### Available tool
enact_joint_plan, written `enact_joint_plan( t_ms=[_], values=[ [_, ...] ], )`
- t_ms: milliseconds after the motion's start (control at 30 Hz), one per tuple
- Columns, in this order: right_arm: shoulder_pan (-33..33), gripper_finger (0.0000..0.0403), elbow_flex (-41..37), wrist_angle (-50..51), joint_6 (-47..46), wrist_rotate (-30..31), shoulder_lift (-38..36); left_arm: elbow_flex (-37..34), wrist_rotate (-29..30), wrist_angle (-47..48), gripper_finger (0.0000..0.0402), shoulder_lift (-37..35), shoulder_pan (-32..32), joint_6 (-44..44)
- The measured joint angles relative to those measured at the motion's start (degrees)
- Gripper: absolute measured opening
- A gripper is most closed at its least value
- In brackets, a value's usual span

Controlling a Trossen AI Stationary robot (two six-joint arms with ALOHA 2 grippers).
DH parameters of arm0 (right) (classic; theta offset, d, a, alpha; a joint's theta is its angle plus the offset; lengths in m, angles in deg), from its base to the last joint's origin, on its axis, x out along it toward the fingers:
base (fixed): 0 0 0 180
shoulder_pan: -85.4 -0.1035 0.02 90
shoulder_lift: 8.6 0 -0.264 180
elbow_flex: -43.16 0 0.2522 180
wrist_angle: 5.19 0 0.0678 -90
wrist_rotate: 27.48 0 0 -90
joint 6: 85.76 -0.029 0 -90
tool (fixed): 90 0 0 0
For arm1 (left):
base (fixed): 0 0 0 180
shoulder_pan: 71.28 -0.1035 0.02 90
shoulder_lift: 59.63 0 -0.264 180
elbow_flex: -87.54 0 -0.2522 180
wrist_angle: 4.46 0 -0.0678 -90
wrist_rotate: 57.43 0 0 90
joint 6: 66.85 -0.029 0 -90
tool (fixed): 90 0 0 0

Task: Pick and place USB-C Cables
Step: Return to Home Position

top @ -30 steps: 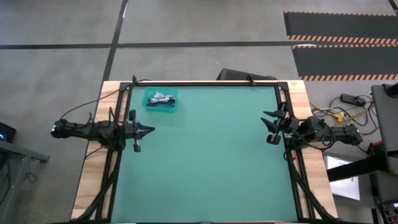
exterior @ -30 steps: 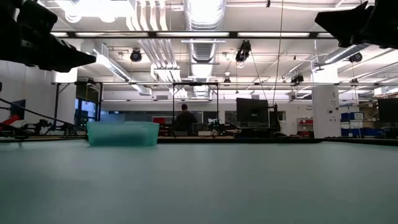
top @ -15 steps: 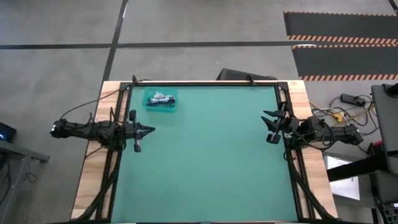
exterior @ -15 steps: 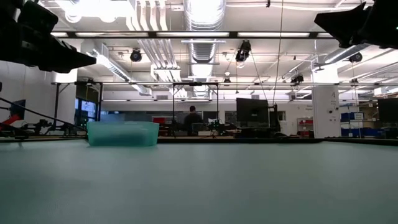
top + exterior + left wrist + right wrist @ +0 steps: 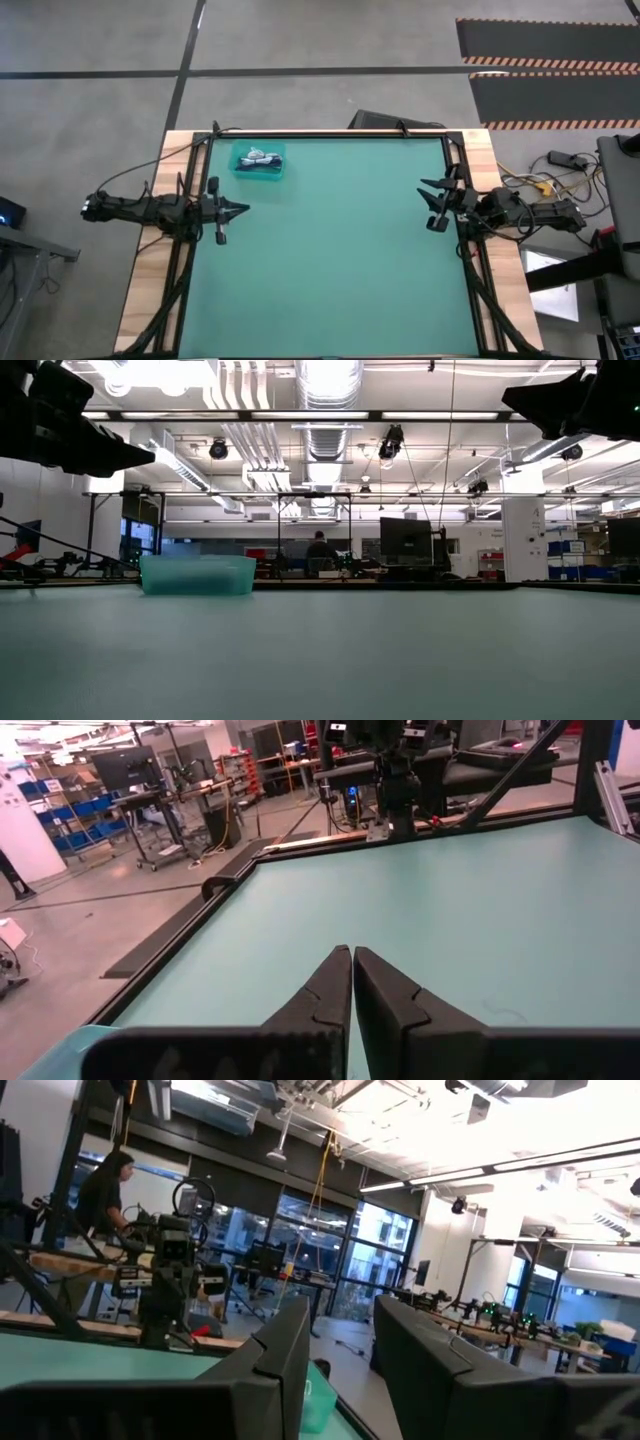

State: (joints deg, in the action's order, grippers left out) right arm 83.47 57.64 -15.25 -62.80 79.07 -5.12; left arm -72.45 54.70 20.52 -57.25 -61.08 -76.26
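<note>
The teal bin [image 5: 258,161] stands on its base at the table's far left corner and shows in the low view [image 5: 197,575]. Small cable bundles lie inside it: white ones [image 5: 263,155] and a dark one [image 5: 256,169]. I cannot make out how many there are. My left gripper [image 5: 243,210] hovers at the table's left edge, just on the near side of the bin, with its fingers shut [image 5: 352,956] and nothing between them. My right gripper [image 5: 428,203] hovers at the right edge, fingers open [image 5: 340,1305] and empty. Both point toward the table's middle.
The green mat [image 5: 340,260] spreads between the two arms. A black frame [image 5: 330,133] runs along the far edge, with wooden borders at the sides. Loose wires and gear [image 5: 545,185] lie off the table's right side. A person [image 5: 320,550] stands far behind the table.
Both arms have kept still. The person far behind the table has walked to the right in the low view.
</note>
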Motion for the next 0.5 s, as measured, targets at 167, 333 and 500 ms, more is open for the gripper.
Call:
enact_joint_plan(
  t_ms=[167,333,500],
  values=[
    [0.0,0.0099,0.0,0.0,0.0,0.0,0.0,0.0,0.0,0.0,0.0,0.0,0.0,0.0],
    [0.0,0.0099,0.0,0.0,0.0,0.0,0.0,0.0,0.0,0.0,0.0,0.0,0.0,0.0],
    [0.0,0.0102,0.0,0.0,0.0,0.0,0.0,0.0,0.0,0.0,0.0,0.0,0.0,0.0]
  ],
)
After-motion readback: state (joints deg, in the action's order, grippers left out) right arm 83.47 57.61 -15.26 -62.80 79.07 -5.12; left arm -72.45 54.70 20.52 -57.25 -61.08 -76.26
